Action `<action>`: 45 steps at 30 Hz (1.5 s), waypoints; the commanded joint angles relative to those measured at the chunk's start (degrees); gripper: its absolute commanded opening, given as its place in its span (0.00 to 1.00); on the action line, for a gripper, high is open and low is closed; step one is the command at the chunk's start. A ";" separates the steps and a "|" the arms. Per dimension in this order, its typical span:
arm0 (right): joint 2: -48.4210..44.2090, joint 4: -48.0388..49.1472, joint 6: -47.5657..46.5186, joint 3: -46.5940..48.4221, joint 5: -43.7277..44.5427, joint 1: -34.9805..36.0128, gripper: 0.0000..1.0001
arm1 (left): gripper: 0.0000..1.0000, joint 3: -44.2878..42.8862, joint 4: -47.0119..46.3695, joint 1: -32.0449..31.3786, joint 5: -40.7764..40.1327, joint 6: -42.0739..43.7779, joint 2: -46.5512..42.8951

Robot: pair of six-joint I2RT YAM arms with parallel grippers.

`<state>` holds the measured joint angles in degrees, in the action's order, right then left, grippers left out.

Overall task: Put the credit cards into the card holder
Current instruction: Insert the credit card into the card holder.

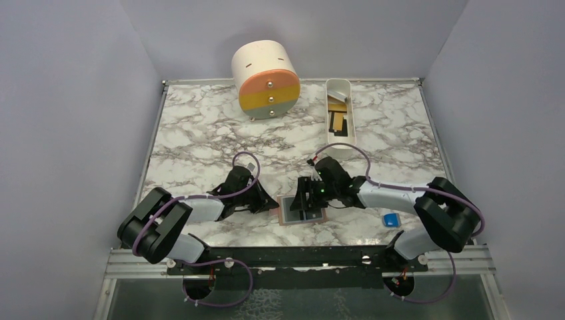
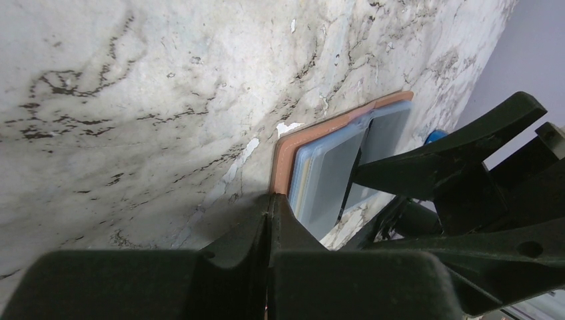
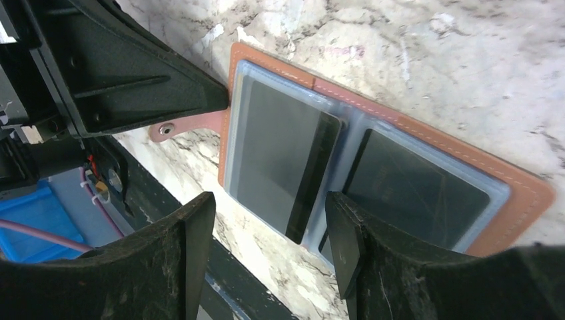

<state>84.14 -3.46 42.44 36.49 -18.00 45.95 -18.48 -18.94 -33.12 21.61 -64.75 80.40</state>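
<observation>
The card holder lay open and flat on the marble table, close to the near edge and between the two arms; its grey and light-blue inner faces were turned up. Its long axis ran roughly left to right along that edge, with the fold crossing it; the snap tab stuck out from the end nearer the left arm. A dark card sat in one pocket; a second dark card lay at a slant beside the fold, seemingly only partly into the other pocket, though how deep could not be told.

The right gripper hung just over the holder with its fingers spread wide and nothing between them. The left gripper had its fingers pressed together, tip touching the holder's leather rim on the tab end; whether it nipped the leather or only pinned it was unclear.

By my reading the step in hand was seating a card; the next move likely called for nudging the slanted card along the pocket's length while the left tip steadied the holder, then reaching for more.

Farther off, a white tray at the far side held more cards; a blue block lay near the right arm.
</observation>
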 commanded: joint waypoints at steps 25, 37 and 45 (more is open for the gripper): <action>2.82 -6.33 -1.03 6.75 6.52 4.14 0.51 | 0.00 -1.59 8.05 -0.45 -3.36 2.71 0.28; -6.10 -15.31 -3.60 5.00 14.37 4.06 0.73 | 0.43 -12.37 28.20 -0.36 -6.64 17.33 -5.81; -9.31 -16.74 -1.39 0.10 19.09 3.31 0.84 | 0.51 -9.97 28.80 -0.52 -2.78 16.80 -8.76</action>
<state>76.40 -17.98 40.21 39.00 -3.33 49.78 -29.74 7.05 -33.39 17.34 -49.28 73.60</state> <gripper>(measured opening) 0.828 0.493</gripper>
